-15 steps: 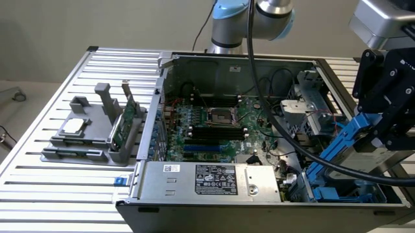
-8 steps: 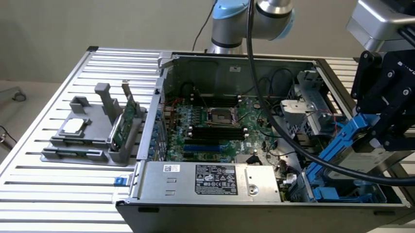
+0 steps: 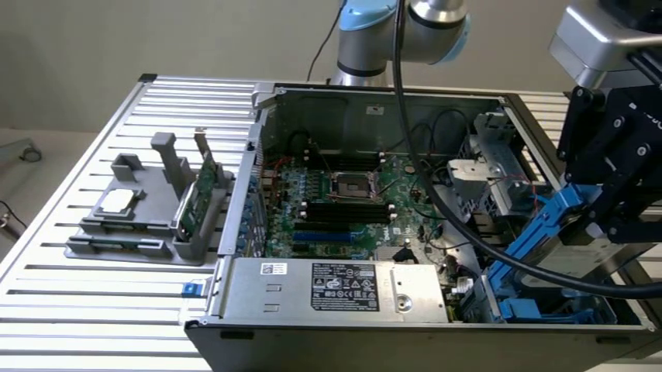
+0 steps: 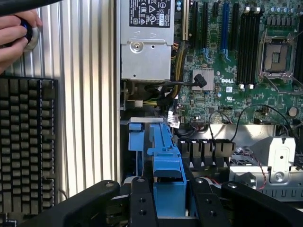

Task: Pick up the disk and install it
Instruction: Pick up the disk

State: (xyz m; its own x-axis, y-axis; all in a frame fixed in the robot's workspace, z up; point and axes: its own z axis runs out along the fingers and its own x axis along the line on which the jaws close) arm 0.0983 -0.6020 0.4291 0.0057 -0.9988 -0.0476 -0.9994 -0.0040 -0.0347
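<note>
Nearest in the exterior view, the open computer case (image 3: pixel 414 332) holds a silver power supply (image 3: pixel 331 288) against its near wall. At the exterior view's right, the gripper (image 3: pixel 598 226) clenches the disk (image 3: pixel 543 221) by its blue bracket. The disk is tilted, its lower end down in the case's near right corner, close beside the side wall. In the wrist view the fingers (image 4: pixel 142 203) flank the bracket on both sides. Further in, the green motherboard (image 3: pixel 342 201) lies flat with open room above it. Outside the case's other wall, a grey holder (image 3: pixel 135 236) carries an upright circuit card (image 3: pixel 201 198) and a small chip (image 3: pixel 117 201). The arm's base (image 3: pixel 362 46) stands farthest.
</note>
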